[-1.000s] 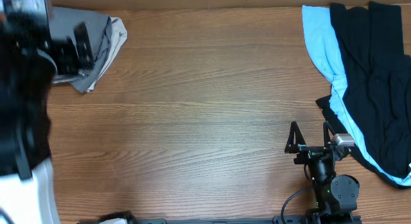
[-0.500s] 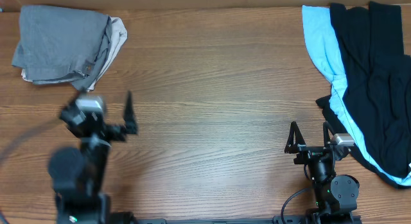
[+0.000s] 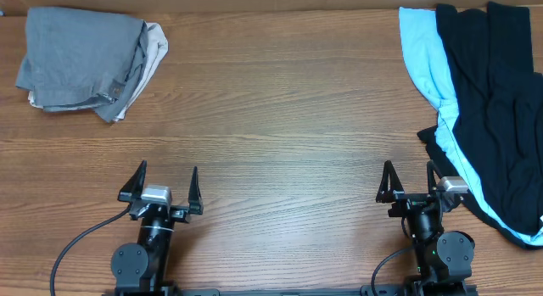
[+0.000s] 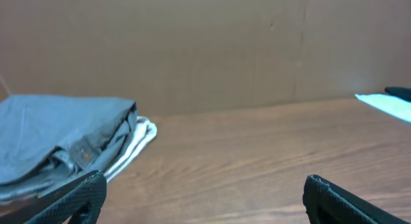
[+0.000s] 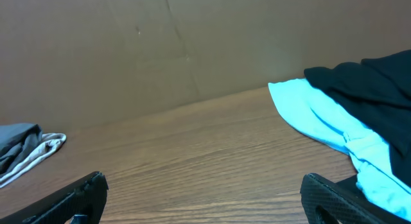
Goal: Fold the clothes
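The mid-grey shorts (image 3: 81, 58) lie folded in a stack at the table's far left corner, on top of a cream-beige garment (image 3: 153, 52). They also show at the left of the left wrist view (image 4: 58, 137) and faintly at the left edge of the right wrist view (image 5: 16, 147). My left gripper (image 3: 159, 184) is open and empty near the front edge, well short of the shorts. My right gripper (image 3: 411, 181) is open and empty at the front right.
A light-blue garment (image 3: 424, 58) and black garments (image 3: 496, 101) lie piled at the right edge, close to my right gripper; they show in the right wrist view (image 5: 334, 124). A brown wall (image 4: 205, 51) stands behind the wooden table (image 3: 280, 118).
My left arm has drawn back from the grey shorts at the far left to its spot near the front edge, leaving the shorts folded on the pile. The right arm has not moved.
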